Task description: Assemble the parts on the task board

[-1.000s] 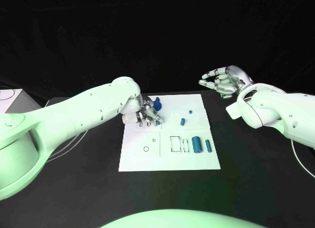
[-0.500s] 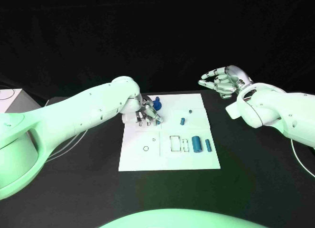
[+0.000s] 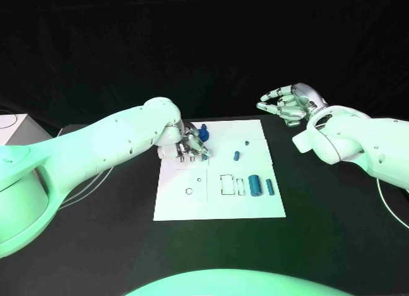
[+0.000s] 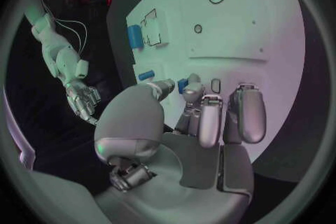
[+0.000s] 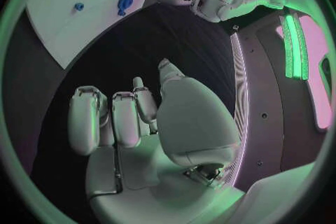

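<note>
1. Early stage, by the look of it: blue parts lying loose and spread across the white board [image 3: 214,206], none plainly seated in a socket.
2. Left hand [image 3: 190,147] low over the board's far left corner, fingers pointing down at it, fingertips [image 4: 201,102] bunched close around a small blue part [image 4: 182,85]. Seems pinched there, but hard to confirm; cannot tell for sure whether gripped or merely touched.
3. Right hand [image 3: 289,105] raised off the far right of the board, over black table [image 3: 347,234], well apart from every part. Fingers curled inward, holding nothing.
4. Larger blue piece [image 3: 202,131] just beyond the left hand at the far edge; rounded, elongated, shape otherwise too small to read.
5. Small blue peg [image 3: 236,156] near the board's middle, a tiny blue bit [image 3: 246,145] beyond it.
6. Fat blue cylinder [image 3: 254,185] and slimmer blue rod [image 3: 269,188] lying side by side toward the right, lengthwise, beside an outlined rectangular recess [image 3: 226,185].
7. Round hole [image 3: 188,192] and a smaller one [image 3: 199,180] on the left half, both apparently unfilled.
8. Board flat, matte, hard-looking plastic with shallow cut-outs; parts smooth, rigid, likely plastic. Hands silver with pale padded fingertips.
9. Left to do, as a judgement: nearly everything, with each loose part to be picked, oriented and pushed into its matching recess.
</note>
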You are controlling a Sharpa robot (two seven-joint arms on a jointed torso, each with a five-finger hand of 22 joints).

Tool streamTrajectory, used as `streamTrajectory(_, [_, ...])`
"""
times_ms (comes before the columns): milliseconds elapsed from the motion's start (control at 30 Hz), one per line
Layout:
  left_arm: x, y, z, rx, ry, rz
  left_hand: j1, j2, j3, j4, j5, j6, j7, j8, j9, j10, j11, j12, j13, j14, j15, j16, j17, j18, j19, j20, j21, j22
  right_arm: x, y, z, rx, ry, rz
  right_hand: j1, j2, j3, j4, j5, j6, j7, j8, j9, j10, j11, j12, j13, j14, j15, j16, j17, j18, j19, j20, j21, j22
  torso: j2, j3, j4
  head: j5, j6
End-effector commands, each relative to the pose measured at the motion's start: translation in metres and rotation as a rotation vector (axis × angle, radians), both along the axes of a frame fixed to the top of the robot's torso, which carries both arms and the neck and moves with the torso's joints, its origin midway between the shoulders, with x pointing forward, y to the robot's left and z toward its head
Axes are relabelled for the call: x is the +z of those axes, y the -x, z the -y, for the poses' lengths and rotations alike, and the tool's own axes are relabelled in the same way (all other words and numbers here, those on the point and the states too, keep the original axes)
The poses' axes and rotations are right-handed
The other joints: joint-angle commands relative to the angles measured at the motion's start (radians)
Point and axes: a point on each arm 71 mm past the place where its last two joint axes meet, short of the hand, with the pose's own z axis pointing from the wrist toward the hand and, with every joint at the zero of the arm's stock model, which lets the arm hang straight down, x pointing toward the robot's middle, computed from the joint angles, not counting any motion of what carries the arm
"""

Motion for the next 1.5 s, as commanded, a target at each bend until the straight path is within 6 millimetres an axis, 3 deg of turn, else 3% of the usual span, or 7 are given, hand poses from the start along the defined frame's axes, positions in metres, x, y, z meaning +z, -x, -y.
streamTrajectory(33, [0.0005,0.0003,0.0019,-0.005,0.022,-0.002,0.002,0.003,0.011,0.000,-0.003,-0.008,0.000,0.006,0.003,-0.006,0.000,-0.002,0.000,0.092,-0.004,-0.002,0.234,-0.007,-0.004,-0.002,-0.002,0.001,0.0000,-0.0002,-0.0009,0.008,0.003,-0.004,-0.008,-0.001,-0.004,0.001,-0.003,-0.001,0.002,0.004,0.001,0.009,-0.001,0.004,0.008,0.025,0.003,0.003,0.001,0.010,0.054,0.008,0.006,0.008,-0.001,0.0007,0.0014,0.000,-0.002])
streamTrajectory(100, [0.0005,0.0004,0.0020,-0.005,0.024,-0.004,0.012,0.006,0.024,-0.007,-0.003,-0.010,-0.001,0.008,0.004,-0.007,-0.001,-0.002,-0.001,0.092,-0.004,-0.001,0.234,-0.007,-0.004,-0.002,-0.002,0.001,0.0000,-0.0002,-0.0010,0.009,0.003,-0.004,-0.008,-0.001,-0.004,0.001,-0.003,-0.001,0.002,0.004,0.001,0.009,-0.001,0.004,0.008,0.025,0.003,0.003,0.001,0.010,0.054,0.008,0.006,0.008,-0.001,0.0004,0.0014,0.000,-0.002])
streamTrajectory(167, [0.0005,0.0006,0.0020,-0.005,0.027,-0.006,0.049,0.015,0.071,-0.039,-0.002,-0.014,-0.004,0.011,0.008,-0.009,-0.004,-0.003,-0.002,0.092,-0.007,-0.002,0.234,-0.007,-0.004,-0.004,-0.002,0.001,-0.0001,-0.0002,-0.0012,0.010,0.003,-0.005,-0.008,-0.001,-0.004,0.001,-0.003,-0.001,0.002,0.004,0.001,0.009,-0.001,0.004,0.008,0.025,0.003,0.003,0.001,0.010,0.054,0.008,0.006,0.008,-0.001,0.0001,0.0013,0.001,-0.003])
streamTrajectory(300, [0.0003,0.0007,0.0013,-0.003,0.031,-0.012,0.066,0.013,0.133,-0.072,-0.002,-0.019,-0.003,0.017,0.013,-0.012,-0.005,-0.005,-0.007,0.092,-0.007,-0.002,0.234,-0.007,-0.004,-0.005,-0.002,0.001,-0.0003,-0.0004,-0.0012,0.010,0.004,-0.007,-0.009,0.000,-0.005,0.001,-0.007,-0.001,0.002,0.006,0.001,0.012,-0.001,0.006,0.009,0.025,0.003,0.003,0.000,0.010,0.055,0.008,0.006,0.009,-0.002,0.0007,0.0005,0.002,-0.003])
streamTrajectory(667, [-0.0001,0.0008,0.0026,0.005,0.059,-0.030,0.070,0.012,0.248,-0.150,0.001,-0.029,0.000,0.028,0.026,-0.031,-0.003,-0.027,-0.041,0.092,-0.006,0.000,0.235,-0.007,-0.004,-0.003,-0.001,0.004,-0.0009,-0.0005,-0.0018,0.015,0.007,-0.014,-0.009,0.000,-0.005,0.001,-0.007,-0.001,0.002,0.006,0.001,0.012,-0.001,0.007,0.010,0.025,0.003,0.003,0.002,0.010,0.055,0.008,0.007,0.010,-0.002,0.0008,0.0006,0.003,-0.005])
streamTrajectory(1500, [-0.0004,0.0006,-0.0022,0.015,0.069,-0.038,0.029,0.003,0.263,-0.151,0.000,-0.029,0.003,0.032,0.030,-0.027,0.001,-0.029,-0.048,0.093,-0.003,0.001,0.236,-0.008,-0.004,0.001,0.000,0.005,-0.0016,-0.0008,-0.0013,0.016,0.009,-0.021,-0.008,0.000,-0.005,0.000,-0.008,-0.001,0.001,0.008,0.002,0.016,-0.002,0.009,0.012,0.026,0.002,0.003,0.003,0.009,0.056,0.007,0.010,0.013,-0.002,0.0007,0.0015,0.000,-0.004])
